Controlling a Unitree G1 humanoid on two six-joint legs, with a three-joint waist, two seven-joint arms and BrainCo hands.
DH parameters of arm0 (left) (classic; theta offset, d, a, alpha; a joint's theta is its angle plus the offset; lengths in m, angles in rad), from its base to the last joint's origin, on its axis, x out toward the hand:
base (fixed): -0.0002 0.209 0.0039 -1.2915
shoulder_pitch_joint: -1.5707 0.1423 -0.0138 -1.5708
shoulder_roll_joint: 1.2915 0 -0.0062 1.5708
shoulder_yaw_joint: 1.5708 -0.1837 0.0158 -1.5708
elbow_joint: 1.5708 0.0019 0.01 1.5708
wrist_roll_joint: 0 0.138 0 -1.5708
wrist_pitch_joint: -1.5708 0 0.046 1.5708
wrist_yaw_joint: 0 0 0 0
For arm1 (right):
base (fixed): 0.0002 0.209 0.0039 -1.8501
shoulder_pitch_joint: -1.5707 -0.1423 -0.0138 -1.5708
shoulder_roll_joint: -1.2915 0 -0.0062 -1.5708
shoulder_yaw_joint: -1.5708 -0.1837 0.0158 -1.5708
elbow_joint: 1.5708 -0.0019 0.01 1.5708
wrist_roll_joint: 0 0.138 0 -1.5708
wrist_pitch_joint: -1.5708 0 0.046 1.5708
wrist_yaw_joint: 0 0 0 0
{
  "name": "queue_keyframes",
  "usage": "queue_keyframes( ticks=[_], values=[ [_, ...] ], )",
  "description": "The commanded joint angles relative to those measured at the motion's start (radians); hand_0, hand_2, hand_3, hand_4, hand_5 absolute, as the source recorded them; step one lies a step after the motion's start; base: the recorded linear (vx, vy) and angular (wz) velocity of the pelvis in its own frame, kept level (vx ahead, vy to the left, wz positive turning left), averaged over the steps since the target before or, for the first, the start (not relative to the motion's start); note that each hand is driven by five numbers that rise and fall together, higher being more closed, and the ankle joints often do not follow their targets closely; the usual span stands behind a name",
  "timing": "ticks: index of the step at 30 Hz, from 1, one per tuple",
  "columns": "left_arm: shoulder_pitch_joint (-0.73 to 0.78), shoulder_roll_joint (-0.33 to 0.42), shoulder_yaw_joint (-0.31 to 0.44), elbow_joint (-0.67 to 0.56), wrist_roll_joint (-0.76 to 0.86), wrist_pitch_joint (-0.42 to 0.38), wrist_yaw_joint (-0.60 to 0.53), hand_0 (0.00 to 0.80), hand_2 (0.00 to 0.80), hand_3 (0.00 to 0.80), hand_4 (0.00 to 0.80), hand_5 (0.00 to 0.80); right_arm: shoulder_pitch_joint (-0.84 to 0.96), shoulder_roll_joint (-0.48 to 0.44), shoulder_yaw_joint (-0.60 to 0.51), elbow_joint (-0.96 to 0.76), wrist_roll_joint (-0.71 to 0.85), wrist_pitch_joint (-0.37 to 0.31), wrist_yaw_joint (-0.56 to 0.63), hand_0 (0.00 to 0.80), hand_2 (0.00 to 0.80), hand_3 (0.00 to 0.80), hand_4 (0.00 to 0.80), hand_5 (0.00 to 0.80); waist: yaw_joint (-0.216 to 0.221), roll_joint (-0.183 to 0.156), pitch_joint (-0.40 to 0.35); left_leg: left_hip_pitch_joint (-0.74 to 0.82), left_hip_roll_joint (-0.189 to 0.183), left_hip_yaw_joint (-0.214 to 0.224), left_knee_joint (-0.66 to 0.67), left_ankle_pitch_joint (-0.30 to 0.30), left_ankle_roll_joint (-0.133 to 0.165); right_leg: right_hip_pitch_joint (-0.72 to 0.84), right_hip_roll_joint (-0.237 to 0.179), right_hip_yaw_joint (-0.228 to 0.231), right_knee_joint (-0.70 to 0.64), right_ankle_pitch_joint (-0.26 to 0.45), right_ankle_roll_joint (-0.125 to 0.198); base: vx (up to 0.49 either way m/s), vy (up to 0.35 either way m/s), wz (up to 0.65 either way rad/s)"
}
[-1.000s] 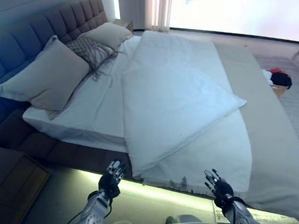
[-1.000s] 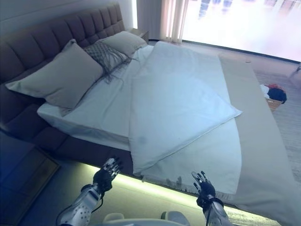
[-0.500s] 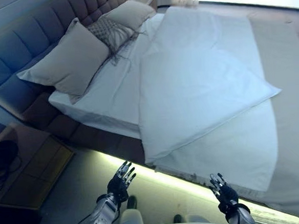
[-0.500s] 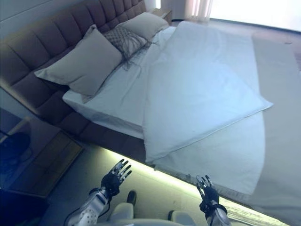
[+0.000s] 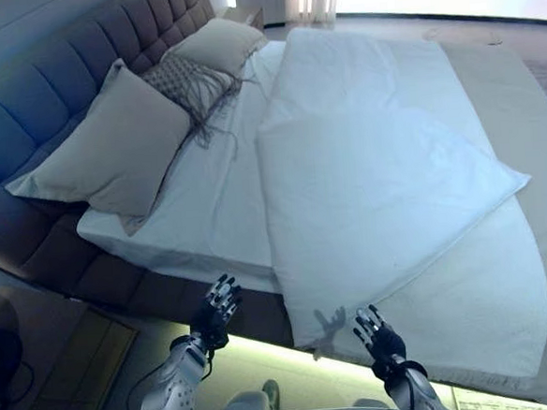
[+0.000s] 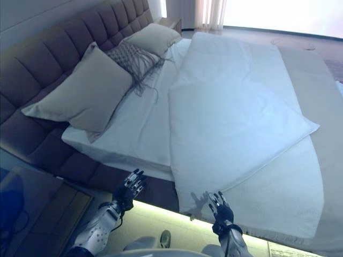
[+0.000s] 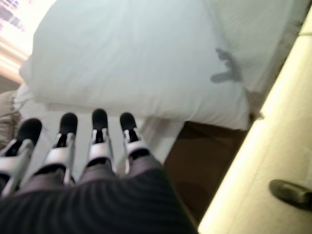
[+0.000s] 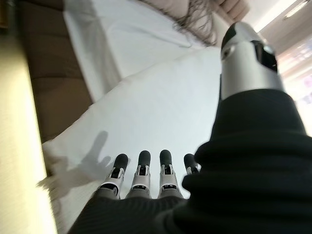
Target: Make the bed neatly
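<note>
A white duvet (image 5: 375, 179) lies on the bed, folded back on itself so a slanted fold runs across its middle; its near corner (image 5: 306, 329) hangs over the bed's side. The white sheet (image 5: 208, 205) shows bare between duvet and pillows. My left hand (image 5: 215, 308) is open by the bed's side, a little left of that corner, touching nothing. My right hand (image 5: 376, 334) is open just in front of the hanging duvet edge, its fingers (image 8: 141, 170) straight and close to the cloth (image 8: 161, 117). In the left wrist view the fingers (image 7: 100, 134) point at the duvet (image 7: 136, 58).
A large beige pillow (image 5: 110, 146), a grey fringed cushion (image 5: 185, 80) and another beige pillow (image 5: 220, 42) lean on the tufted headboard (image 5: 67, 74). A beige bedspread (image 5: 539, 177) covers the bed's foot end. A wooden nightstand (image 5: 50, 361) stands left. A lit strip (image 5: 332, 365) runs under the bed frame.
The camera has shifted, so the bed sits differently in view. Both hands have come closer to the bed's side; the right hand now casts its shadow on the duvet's hanging corner.
</note>
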Motion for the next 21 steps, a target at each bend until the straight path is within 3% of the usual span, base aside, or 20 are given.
queue_keyframes(
  ticks=[1, 4, 7, 15, 21],
  values=[
    [-0.002, 0.008, 0.020, -0.066, 0.039, -0.031, -0.003, 0.000, 0.000, 0.000, 0.000, 0.000, 0.025, -0.035, -0.026, -0.050, 0.007, -0.071, 0.006, 0.000, 0.000, 0.000, 0.000, 0.000, -0.048, -0.011, -0.035, -0.053, -0.013, -0.048, 0.010, 0.064, -0.013, -0.020, 0.048, -0.045, -0.310, 0.249, -0.003, 0.186, -0.041, -0.04],
    [-0.015, 0.008, 0.023, -0.061, 0.030, -0.028, -0.002, 0.000, 0.000, 0.000, 0.000, 0.000, 0.014, -0.047, -0.060, -0.041, 0.035, -0.056, 0.004, 0.000, 0.000, 0.000, 0.000, 0.000, -0.080, -0.034, -0.022, -0.001, -0.021, -0.040, -0.003, 0.019, -0.017, -0.054, 0.051, 0.005, -0.463, 0.339, 0.030, 0.203, -0.046, 0.00],
    [-0.014, 0.010, 0.037, -0.078, 0.016, -0.016, -0.010, 0.000, 0.000, 0.000, 0.000, 0.000, -0.001, -0.047, -0.087, -0.029, 0.017, -0.047, 0.000, 0.000, 0.000, 0.000, 0.000, 0.000, -0.086, -0.046, -0.022, 0.024, -0.016, -0.050, -0.010, -0.010, -0.012, -0.065, 0.048, 0.053, -0.486, 0.388, 0.049, 0.168, -0.025, 0.15],
    [0.024, -0.004, 0.069, -0.049, 0.022, -0.019, -0.015, 0.000, 0.000, 0.000, 0.000, 0.000, -0.026, -0.045, -0.108, -0.004, 0.012, -0.033, 0.025, 0.000, 0.000, 0.000, 0.000, 0.000, -0.053, -0.071, -0.054, 0.027, 0.009, -0.063, 0.005, -0.032, -0.015, -0.032, 0.038, 0.039, -0.477, 0.367, 0.055, 0.125, -0.065, 0.13],
    [0.018, -0.007, 0.058, -0.023, 0.039, -0.025, -0.040, 0.000, 0.000, 0.000, 0.000, 0.000, -0.033, -0.037, -0.084, 0.010, 0.007, -0.022, 0.019, 0.000, 0.000, 0.000, 0.000, 0.000, -0.050, -0.077, -0.068, 0.042, 0.044, -0.028, -0.004, -0.030, -0.028, -0.011, 0.063, -0.005, -0.460, 0.302, 0.051, 0.080, -0.154, -0.01]
  ],
)
